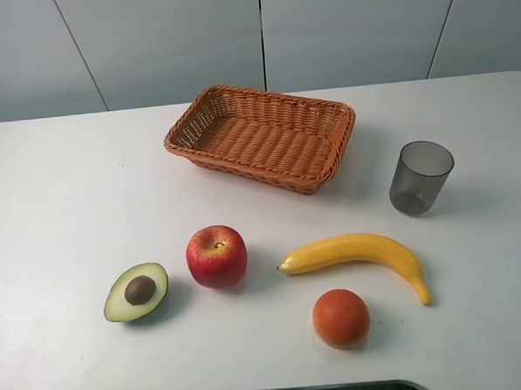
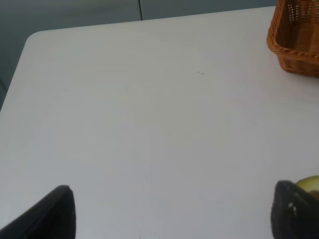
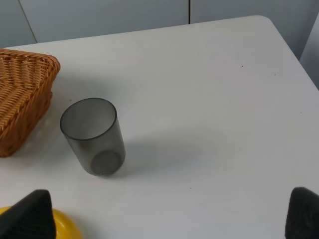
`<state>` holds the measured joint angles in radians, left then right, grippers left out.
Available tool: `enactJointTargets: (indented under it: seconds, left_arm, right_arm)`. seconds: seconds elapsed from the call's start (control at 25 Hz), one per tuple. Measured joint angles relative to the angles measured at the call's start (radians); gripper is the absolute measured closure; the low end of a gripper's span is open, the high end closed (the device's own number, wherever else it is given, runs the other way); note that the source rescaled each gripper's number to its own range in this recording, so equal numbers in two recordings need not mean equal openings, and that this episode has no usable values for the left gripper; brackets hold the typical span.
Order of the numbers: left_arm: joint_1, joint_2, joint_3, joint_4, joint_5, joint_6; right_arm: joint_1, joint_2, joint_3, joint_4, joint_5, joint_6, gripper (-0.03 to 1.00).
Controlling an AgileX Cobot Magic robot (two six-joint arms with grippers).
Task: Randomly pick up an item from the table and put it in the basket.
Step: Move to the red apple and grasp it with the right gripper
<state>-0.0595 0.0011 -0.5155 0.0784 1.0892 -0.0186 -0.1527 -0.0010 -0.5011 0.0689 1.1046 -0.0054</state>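
Observation:
The red apple [image 1: 216, 255] with a yellowish patch at its stem sits on the white table [image 1: 60, 197], left of centre and near the front. The wicker basket [image 1: 262, 135] stands empty at the back centre. Its corner also shows in the left wrist view [image 2: 296, 40] and in the right wrist view [image 3: 20, 99]. Neither arm shows in the exterior view. My left gripper [image 2: 174, 214] is open and empty over bare table, with the apple out of its view. My right gripper [image 3: 169, 214] is open and empty near the cup.
A halved avocado [image 1: 137, 291] lies left of the apple, its edge by my left gripper's right finger [image 2: 310, 183]. A banana [image 1: 360, 253] and an orange-red fruit [image 1: 341, 317] lie front right. A grey cup [image 1: 420, 177] stands right of the basket.

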Motion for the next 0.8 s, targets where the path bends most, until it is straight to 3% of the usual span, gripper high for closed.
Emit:
enactJointTargets:
  seconds: [0.8]
  left_arm:
    - [0.000, 0.000, 0.000, 0.000, 0.000, 0.000]
  right_arm:
    - [0.032, 0.000, 0.000, 0.000, 0.000, 0.000, -0.03]
